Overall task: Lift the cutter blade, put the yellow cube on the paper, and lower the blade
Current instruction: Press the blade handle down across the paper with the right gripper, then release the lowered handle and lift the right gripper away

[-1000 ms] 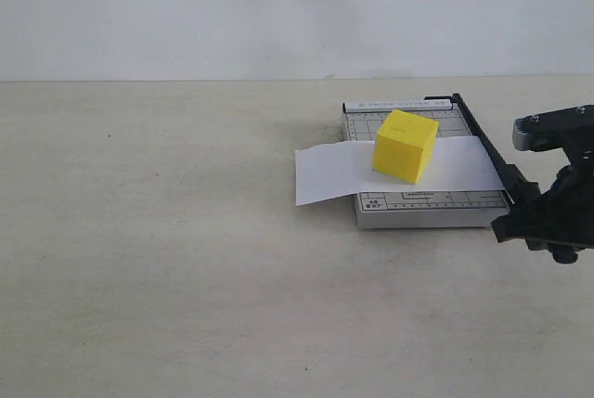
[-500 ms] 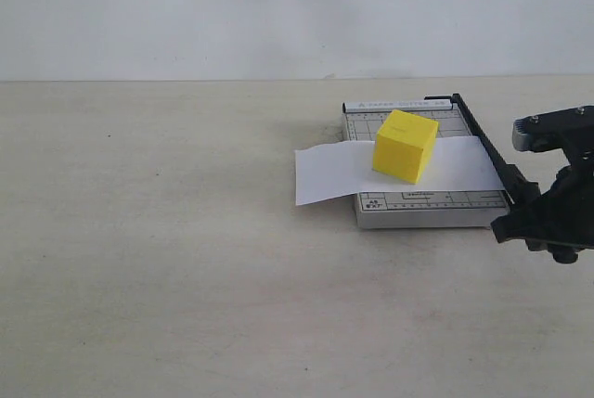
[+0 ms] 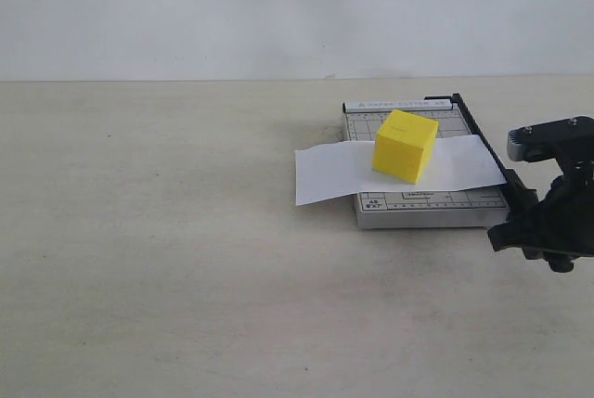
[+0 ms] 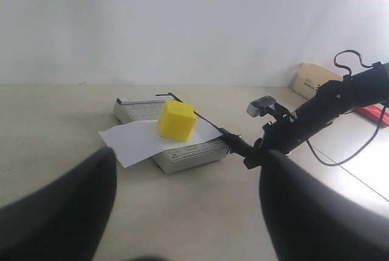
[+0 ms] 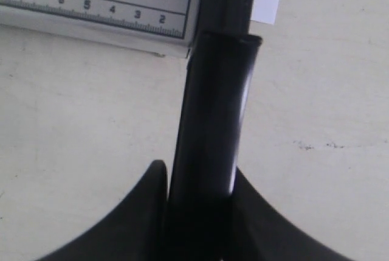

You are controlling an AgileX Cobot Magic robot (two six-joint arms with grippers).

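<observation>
Right fingers (image 5: pixel 143 212) clamp the long black cutter blade's handle (image 5: pixel 209 121); left fingers (image 4: pixel 61 212) wide, empty — pressing too hard could rock the grey trimmer base (image 3: pixel 427 210), shifting the bright yellow cube (image 3: pixel 405 146).

Not much to report tbh. The right gripper (image 3: pixel 525 218) has been shifted a touch down and to the left at the right edge of the exterior frame, and the grey block on top of it is seen a bit lower than before. The handle end of the blade (image 3: pixel 467 117) has been carried down with it, so the bar is laid flatter. Slightly more of the paper (image 3: pixel 334 173) is shown at its right corner.
</observation>
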